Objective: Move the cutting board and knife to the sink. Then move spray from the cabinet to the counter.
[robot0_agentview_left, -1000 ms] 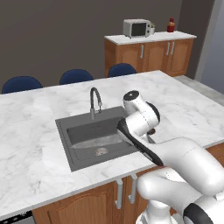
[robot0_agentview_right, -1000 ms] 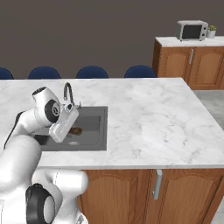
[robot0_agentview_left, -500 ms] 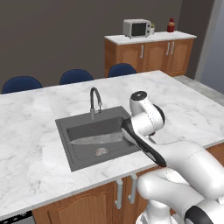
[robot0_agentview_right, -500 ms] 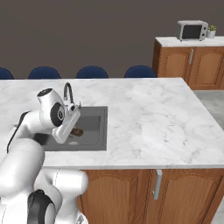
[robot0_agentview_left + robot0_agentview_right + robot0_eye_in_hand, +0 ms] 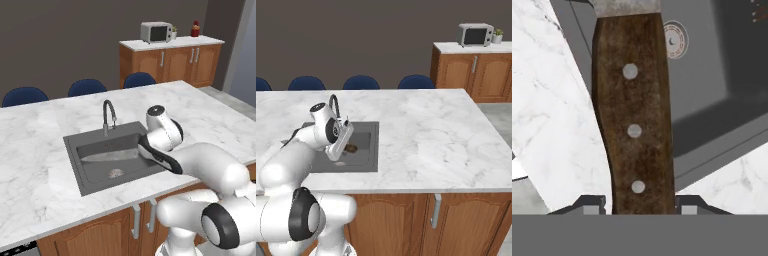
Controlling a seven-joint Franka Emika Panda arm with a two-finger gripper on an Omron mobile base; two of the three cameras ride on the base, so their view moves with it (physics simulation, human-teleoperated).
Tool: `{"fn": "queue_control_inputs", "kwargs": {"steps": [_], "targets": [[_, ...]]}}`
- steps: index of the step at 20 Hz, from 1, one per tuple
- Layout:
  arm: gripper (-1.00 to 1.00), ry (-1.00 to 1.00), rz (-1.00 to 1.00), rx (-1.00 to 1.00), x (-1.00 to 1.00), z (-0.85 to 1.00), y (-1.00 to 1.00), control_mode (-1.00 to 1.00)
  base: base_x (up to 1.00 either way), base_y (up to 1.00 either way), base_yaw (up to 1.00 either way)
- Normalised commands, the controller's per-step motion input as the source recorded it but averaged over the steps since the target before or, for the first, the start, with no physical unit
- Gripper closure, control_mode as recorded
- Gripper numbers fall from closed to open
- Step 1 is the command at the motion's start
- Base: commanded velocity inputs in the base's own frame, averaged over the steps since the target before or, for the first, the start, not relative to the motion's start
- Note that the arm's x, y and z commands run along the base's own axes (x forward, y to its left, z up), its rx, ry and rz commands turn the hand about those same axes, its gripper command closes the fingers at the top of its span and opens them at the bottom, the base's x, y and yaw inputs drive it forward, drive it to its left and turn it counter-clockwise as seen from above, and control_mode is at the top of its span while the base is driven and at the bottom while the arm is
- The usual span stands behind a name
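The hand (image 5: pixel 640 202) is clamped on the knife (image 5: pixel 634 115): in the hand view its two dark tips press either side of the butt of the brown handle, and the handle runs straight away from the camera toward the blade, whose grey root just shows at the top edge. Three pale rivets sit in a line down the worn, mottled wood.

Compared with a second ago, the wrist has swung slightly from the sink's right rim inward over the basin, and the last arm link has turned with it. The knife is therefore not set down yet; it hangs above the sink (image 5: pixel 95 172), over the rim where basin meets surface, with the round drain (image 5: pixel 674 40) showing past the handle. My reading is that the carry is in its last stretch, and the knife has to come fully over the basin before a release makes sense.

In the left base view, the pale flat shape over the basin is the blade of the held knife. The faucet (image 5: pixel 108 116) stands at the sink's back rim, away from the hand. The white marble surface (image 5: pixel 431 130) spreads out around the sink on all sides, with a row of blue chairs (image 5: pixel 361 82) behind it. Beyond those, a microwave (image 5: pixel 474 35) sits on a far wooden unit.
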Motion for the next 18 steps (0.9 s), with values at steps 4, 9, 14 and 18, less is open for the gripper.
{"fn": "queue_control_inputs", "kwargs": {"steps": [4, 9, 14, 18], "targets": [[1.00, 0.07, 0.00, 0.00, 0.51, -0.21, -0.13, -1.00, 0.00, 0.00, 0.00], [1.00, 0.16, 0.00, 0.00, 0.50, -0.21, -0.18, -1.00, 0.00, 0.00, 0.00], [1.00, 0.14, 0.00, 0.00, 0.14, -0.01, -0.21, -1.00, 0.00, 0.00, 0.00], [1.00, 0.09, 0.00, -0.05, 0.00, -0.04, -0.07, -1.00, 0.00, 0.00, 0.00]]}}
